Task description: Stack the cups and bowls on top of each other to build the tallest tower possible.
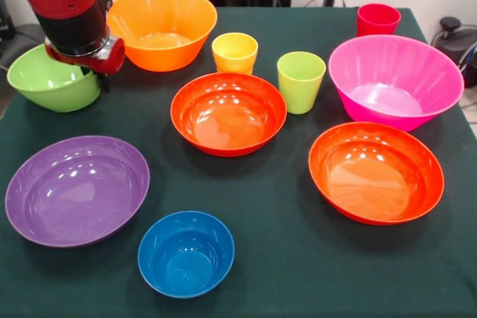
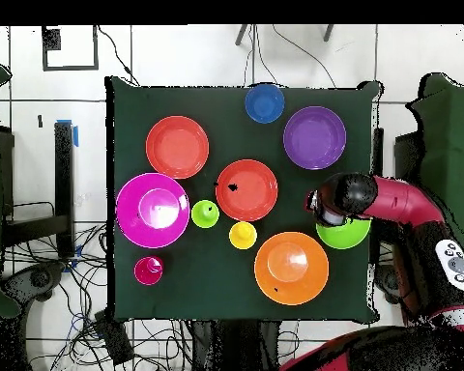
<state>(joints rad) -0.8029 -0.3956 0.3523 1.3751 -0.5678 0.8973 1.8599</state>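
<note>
Small blue glossy plastic bowl [image 1: 186, 252] nearest, empty. Every bowl and cup sits separate and empty on the green tablecloth [image 1: 268, 206]; nothing nested. Arm's end hangs over the lime-green plastic bowl [image 1: 51, 80] by the deep orange bowl [image 1: 162, 27]. Gripper state: can't tell.

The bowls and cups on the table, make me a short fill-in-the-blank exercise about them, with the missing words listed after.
1. The smallest bowl on the green tablecloth is coloured ____.
2. The robot arm hangs over the ____ bowl.
3. The yellow cup and the green cup stand between the orange bowl and the ____ bowl.
4. The number of red-orange bowls is ____.

Missing words: blue; lime-green; magenta; two
</note>
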